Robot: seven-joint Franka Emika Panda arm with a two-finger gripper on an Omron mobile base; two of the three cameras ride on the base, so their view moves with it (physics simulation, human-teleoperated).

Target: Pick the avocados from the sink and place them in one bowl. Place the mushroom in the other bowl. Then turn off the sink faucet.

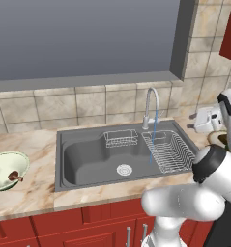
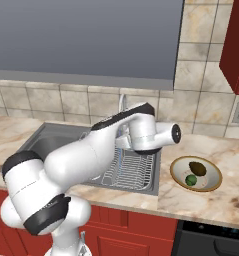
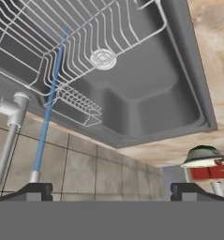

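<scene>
From the left base view, the sink [image 1: 93, 159] sits bare of fruit in the marble worktop [image 1: 25, 144]; the sink faucet [image 1: 151, 107] still runs, a thin blue stream [image 1: 153, 140] falling into the wire rack [image 1: 169, 150]; the mushroom [image 1: 13, 177] lies inside the pale green-cream bowl [image 1: 0, 166] at the far left, so only the tap seems left to do.

From the right base view, the arm reaches over the basin toward the tap; the tan bowl [image 2: 196, 173] on the worktop to the right holds both avocados [image 2: 197, 168], the dark one behind the green one.

From the hand view, rolled nearly upside down, the gripper [image 3: 111, 191] stands spread wide with nothing between its tips; the faucet's chrome stem [image 3: 8, 136] shows at the left edge beside the stream; the lever itself I cannot make out. To do this well, I judge the hand should shift toward the stem until the lever sits between the tips, then push it gently rather than clamp.
</scene>
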